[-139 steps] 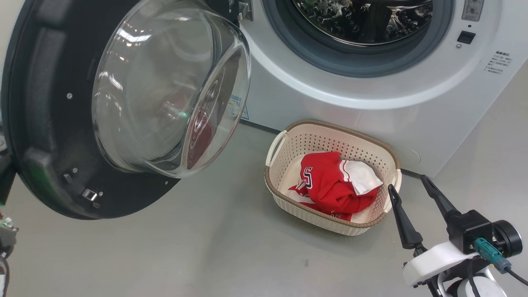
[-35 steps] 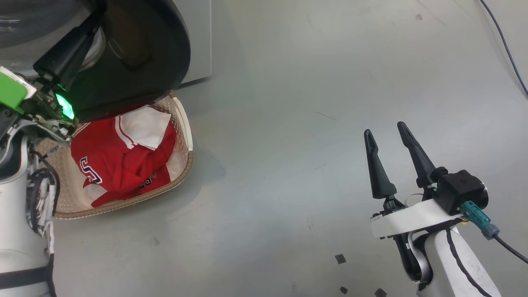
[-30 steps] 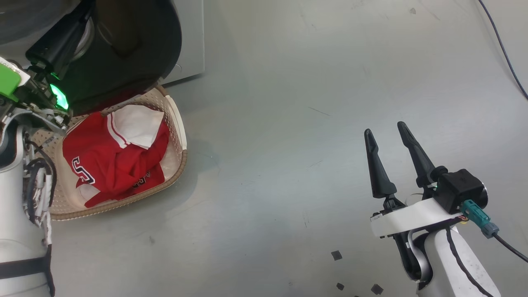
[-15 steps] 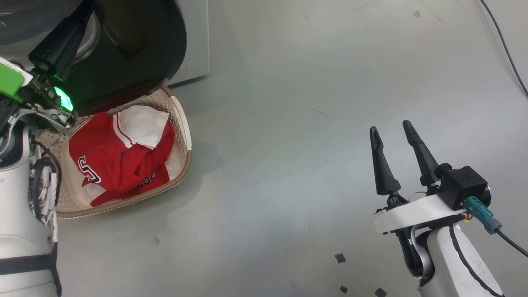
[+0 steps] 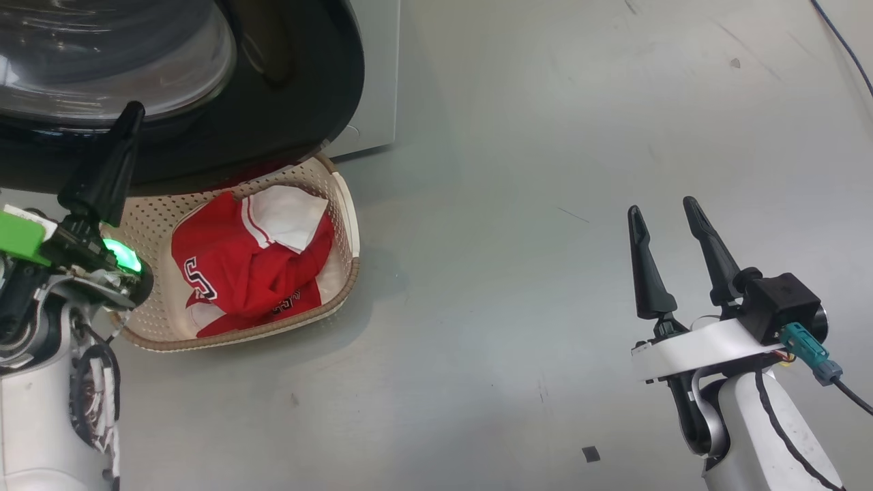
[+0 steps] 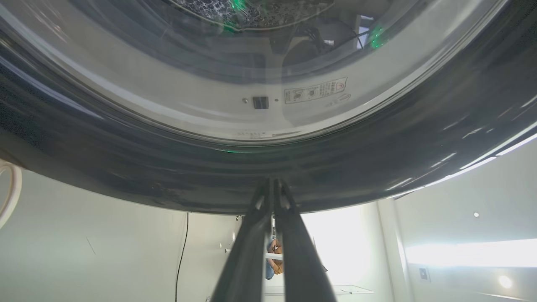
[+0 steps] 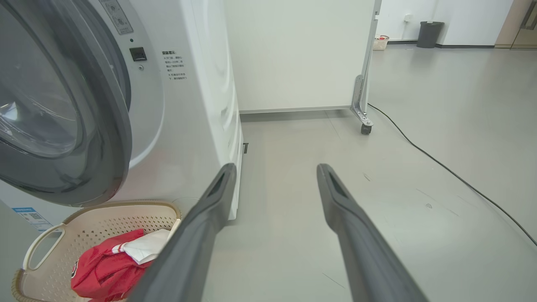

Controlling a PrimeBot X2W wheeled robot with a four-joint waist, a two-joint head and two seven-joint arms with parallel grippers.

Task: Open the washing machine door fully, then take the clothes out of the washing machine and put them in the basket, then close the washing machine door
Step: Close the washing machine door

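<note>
The washing machine door [image 5: 286, 129], black-rimmed with a domed glass centre, stands ajar close to the white washing machine [image 7: 197, 84]. My left gripper [image 5: 129, 112] is shut, holding nothing, with its tips against the door's black rim [image 6: 268, 167] just below the glass. The cream basket [image 5: 344, 204] sits on the floor under the door's lower edge. It holds the clothes [image 5: 239, 266]: a red jersey with a white piece on top. My right gripper [image 5: 661, 206] hovers open and empty over bare floor, far right of the basket [image 7: 126, 205].
Grey floor spreads to the right of the machine. A white panel on castors [image 7: 363, 121] stands behind the machine. A black cable [image 7: 440, 163] runs across the floor on the right. Small dark scraps [image 5: 590, 453] lie near my right arm.
The head camera has shifted, so the basket now sits further right in view. The door, wide open several seconds ago, now stands close to the machine front. The right gripper stays open.
</note>
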